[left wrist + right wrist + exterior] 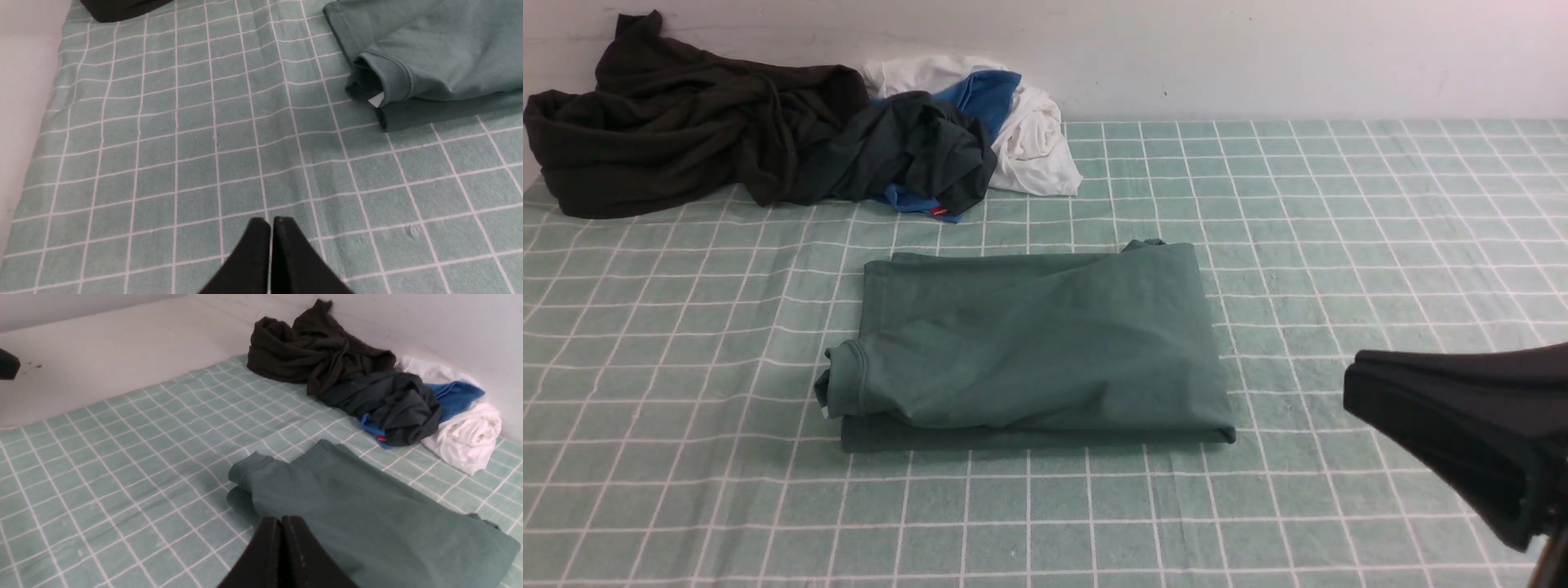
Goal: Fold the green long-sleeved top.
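The green long-sleeved top [1037, 343] lies folded into a flat rectangle in the middle of the checked cloth, ribbed neck at its left edge. In the front view my right gripper [1349, 388] hovers to the right of the top, apart from it. The right wrist view shows that gripper [281, 518] shut and empty, in the air beside the top [367, 514]. My left gripper [271, 220] is shut and empty over bare checked cloth, well short of the top [441, 53], whose neck shows a small white label [376, 99]. The front view does not show the left gripper.
A pile of crumpled clothes lies at the back left against the wall: a blackish-green garment [686, 131], a dark teal one [915, 151], a blue one [984, 94] and a white one [1037, 139]. The mint checked cloth [1339, 204] covers the table.
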